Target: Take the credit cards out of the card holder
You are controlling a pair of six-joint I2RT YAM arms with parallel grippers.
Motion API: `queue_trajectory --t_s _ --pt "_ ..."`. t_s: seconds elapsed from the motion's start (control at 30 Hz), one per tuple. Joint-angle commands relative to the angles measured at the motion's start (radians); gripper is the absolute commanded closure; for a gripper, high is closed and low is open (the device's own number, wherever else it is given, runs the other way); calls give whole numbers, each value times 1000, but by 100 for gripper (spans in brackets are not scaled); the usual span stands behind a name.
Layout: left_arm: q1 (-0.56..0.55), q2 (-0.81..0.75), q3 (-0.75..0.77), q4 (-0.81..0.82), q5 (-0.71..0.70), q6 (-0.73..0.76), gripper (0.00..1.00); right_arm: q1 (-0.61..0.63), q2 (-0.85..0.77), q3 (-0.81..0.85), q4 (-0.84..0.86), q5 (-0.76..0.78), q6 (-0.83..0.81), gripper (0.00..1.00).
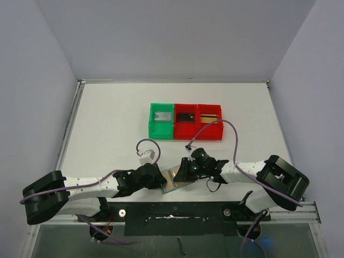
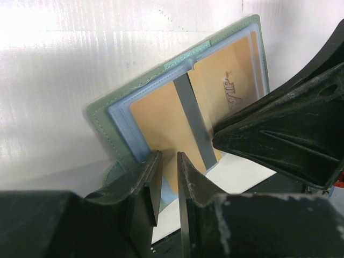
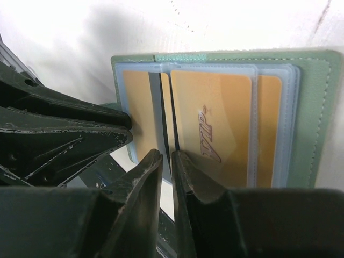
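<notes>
The card holder (image 2: 115, 126) lies open near the table's front edge, green-grey outside with pale blue clear sleeves; it also shows in the top view (image 1: 172, 183) and the right wrist view (image 3: 314, 107). Gold credit cards sit in the sleeves: one marked VIP (image 3: 215, 126), which also shows in the left wrist view (image 2: 228, 88), and another (image 2: 158, 115) on the other panel. My left gripper (image 2: 169, 161) is at the holder's near-left edge, jaws almost together, nothing seen between them. My right gripper (image 3: 167, 157) is closed on a thin sleeve leaf standing edge-on at the holder's middle.
A green bin (image 1: 161, 121) and two red bins (image 1: 186, 122) (image 1: 210, 121) stand in a row at mid table, each with a small item inside. The dark front edge strip (image 1: 177, 215) lies just below the holder. Purple cables loop beside both arms.
</notes>
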State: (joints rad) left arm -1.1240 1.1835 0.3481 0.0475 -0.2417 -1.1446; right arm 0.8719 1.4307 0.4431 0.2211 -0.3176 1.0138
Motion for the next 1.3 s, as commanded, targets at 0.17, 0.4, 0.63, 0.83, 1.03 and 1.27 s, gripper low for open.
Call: queue_trajectory --t_s 0.17,0.4,0.63,0.83,1.03,1.27 --pt "-3 -62 -16 -124 8 16 75 37 -100 119 -270 183 -47 79" --pt "-2 -45 -20 -111 13 22 75 67 -65 159 -316 191 -60 78" --pt "-2 8 -28 -78 21 17 82 95 -8 189 -344 209 -48 77" --pt "-3 68 -37 -52 28 11 89 91 -21 151 -261 175 -26 77" --pt "-3 119 -29 -48 29 11 94 69 -31 110 -177 131 1 80" --pt "-3 124 -31 -60 16 15 97 71 -114 175 -371 257 -51 77"
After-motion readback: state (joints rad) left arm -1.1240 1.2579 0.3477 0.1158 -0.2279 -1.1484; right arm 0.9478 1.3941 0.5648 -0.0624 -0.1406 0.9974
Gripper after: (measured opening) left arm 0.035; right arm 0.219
